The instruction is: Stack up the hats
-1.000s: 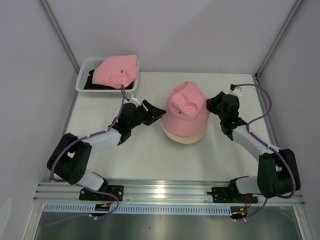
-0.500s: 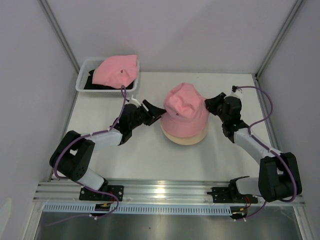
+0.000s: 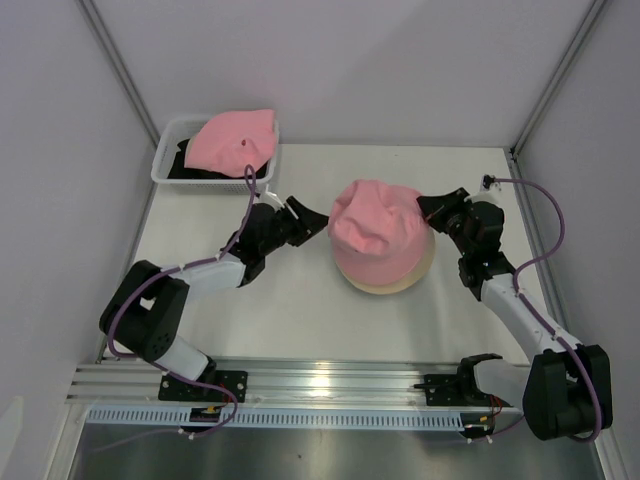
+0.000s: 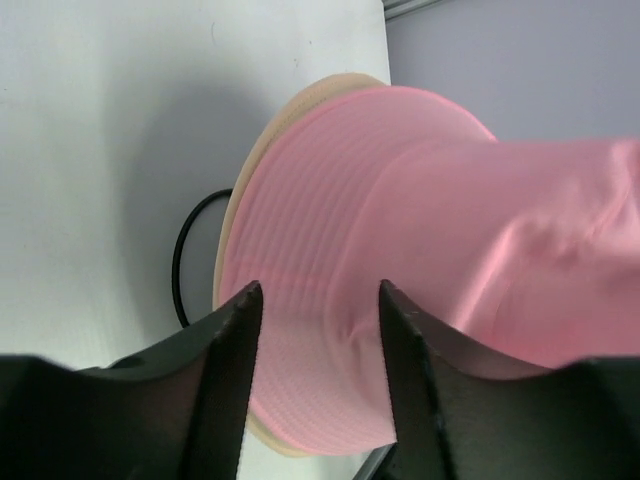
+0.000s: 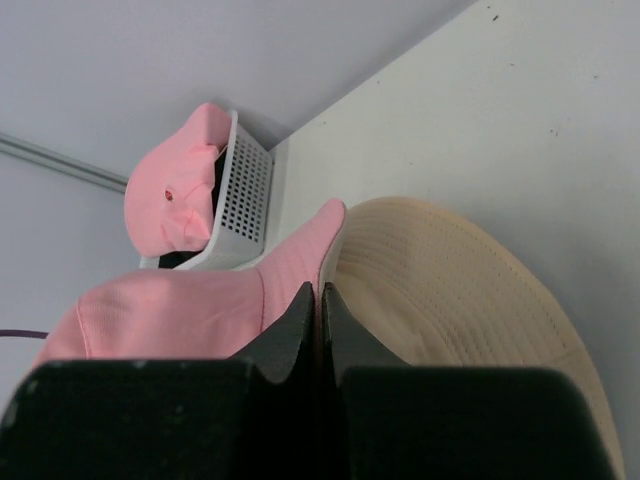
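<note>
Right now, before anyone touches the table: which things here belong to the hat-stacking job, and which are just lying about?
Part of the job:
- pink hat on the pile
- cream hat under it
- second pink hat, in the basket
- black hat beneath that one

Just lying about:
- white basket
- black wire loop at the pile's foot

The centre pink hat (image 3: 378, 232) covers most of the cream hat (image 3: 390, 290). My left wrist camera sees only 1 arc of the black wire loop (image 4: 177, 265); the black hat (image 3: 183, 163) in the basket (image 3: 158, 170) lies mostly buried.
</note>
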